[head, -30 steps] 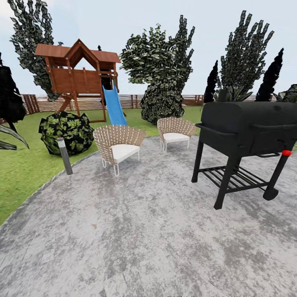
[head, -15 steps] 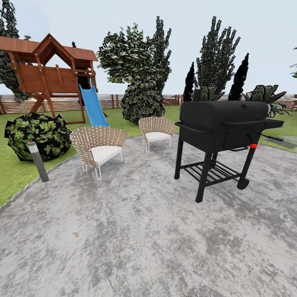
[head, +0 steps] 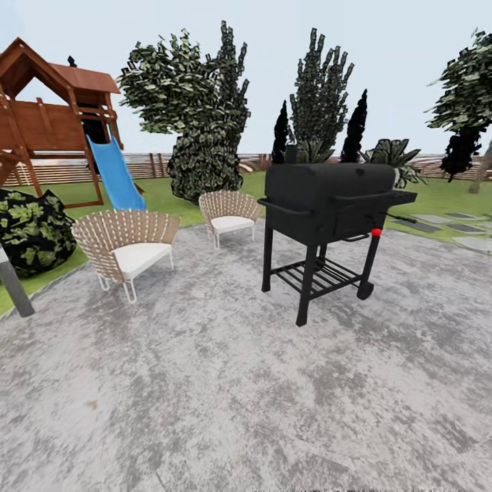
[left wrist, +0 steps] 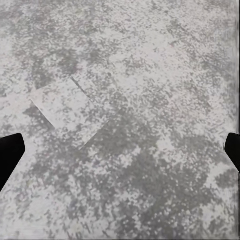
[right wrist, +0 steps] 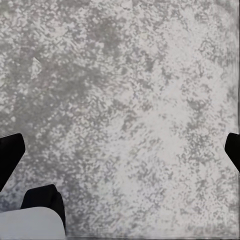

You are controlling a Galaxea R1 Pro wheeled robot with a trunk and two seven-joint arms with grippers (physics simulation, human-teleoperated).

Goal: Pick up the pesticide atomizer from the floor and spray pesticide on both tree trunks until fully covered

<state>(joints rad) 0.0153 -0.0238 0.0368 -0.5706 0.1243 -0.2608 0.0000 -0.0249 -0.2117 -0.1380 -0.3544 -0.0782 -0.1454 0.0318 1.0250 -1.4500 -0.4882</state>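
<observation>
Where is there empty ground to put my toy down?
The grey patio is bare in front of the grill and the two chairs. It is crowded farther back, among chairs, grill and bushes.

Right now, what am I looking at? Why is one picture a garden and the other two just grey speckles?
These come from a wheeled robot with two arms, inside a computer simulation. The big picture is from the camera on its head. It stands on a grey paved patio. On the patio are a black grill and two woven chairs, one nearer and one farther. Behind them are a wooden playset with a blue slide, green grass, dark bushy trees and a fence.

The two speckly pictures come from cameras on its wrists, pointing down at the patio. The dark shapes at the edges are finger tips, spread wide: the left gripper and the right gripper hold nothing.
</observation>
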